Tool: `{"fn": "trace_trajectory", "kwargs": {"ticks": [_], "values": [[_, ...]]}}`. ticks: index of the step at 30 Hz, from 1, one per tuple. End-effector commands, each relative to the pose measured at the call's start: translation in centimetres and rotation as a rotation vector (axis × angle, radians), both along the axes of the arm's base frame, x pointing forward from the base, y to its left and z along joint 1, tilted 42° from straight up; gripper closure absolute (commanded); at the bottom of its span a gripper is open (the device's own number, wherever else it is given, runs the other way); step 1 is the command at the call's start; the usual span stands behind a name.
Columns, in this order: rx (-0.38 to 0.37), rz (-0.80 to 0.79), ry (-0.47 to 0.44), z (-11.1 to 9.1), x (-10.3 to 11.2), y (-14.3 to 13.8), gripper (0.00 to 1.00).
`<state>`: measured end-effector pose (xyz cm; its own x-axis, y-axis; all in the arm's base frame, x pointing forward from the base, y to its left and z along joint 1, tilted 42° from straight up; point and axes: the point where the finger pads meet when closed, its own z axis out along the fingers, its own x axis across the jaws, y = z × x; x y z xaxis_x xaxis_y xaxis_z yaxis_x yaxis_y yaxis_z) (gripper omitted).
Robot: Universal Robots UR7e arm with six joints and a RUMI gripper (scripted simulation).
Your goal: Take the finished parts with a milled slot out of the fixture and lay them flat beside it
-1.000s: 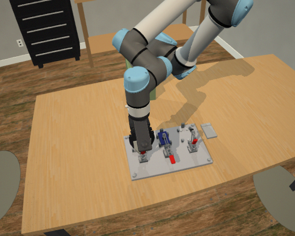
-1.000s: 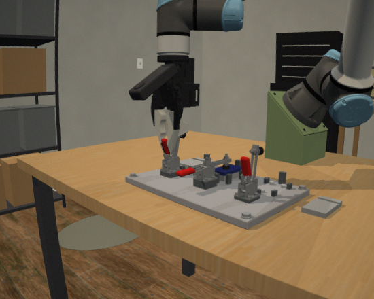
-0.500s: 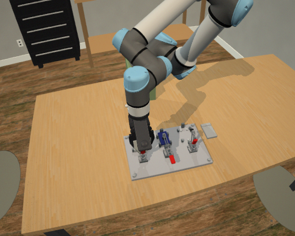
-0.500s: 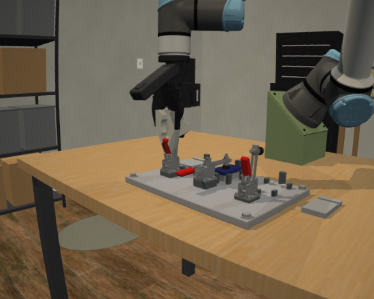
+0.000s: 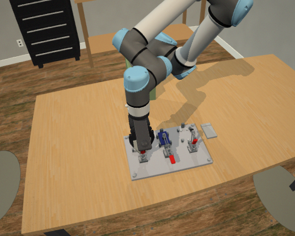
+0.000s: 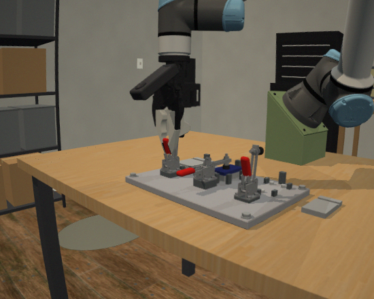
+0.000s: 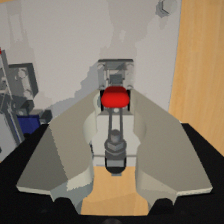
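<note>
three toggle clamps, one blue blank, one grey part

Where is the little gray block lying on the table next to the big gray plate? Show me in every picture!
Top: the gray block lies on the table just right of the fixture plate's far right corner.
Exterior: the block sits low on the right, past the plate's right end.
Wrist: not in it.
Shared landmark: the blue blank clamped mid-plate.
</note>
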<state>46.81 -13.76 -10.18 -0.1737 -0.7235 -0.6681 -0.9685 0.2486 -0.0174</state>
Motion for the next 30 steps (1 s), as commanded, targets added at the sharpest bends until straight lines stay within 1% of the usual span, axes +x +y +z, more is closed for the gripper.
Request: {"fn": "trace_trajectory", "kwargs": {"ticks": [1, 13, 14, 30], "values": [[0.000, 0.000, 0.000, 0.01, -0.01, -0.03, 1.00], [0.000, 0.000, 0.000, 0.01, -0.02, -0.01, 1.00], [0.000, 0.000, 0.000, 0.00, -0.02, -0.01, 0.72], [0.000, 0.000, 0.000, 0.01, -0.01, -0.03, 0.72]]}}
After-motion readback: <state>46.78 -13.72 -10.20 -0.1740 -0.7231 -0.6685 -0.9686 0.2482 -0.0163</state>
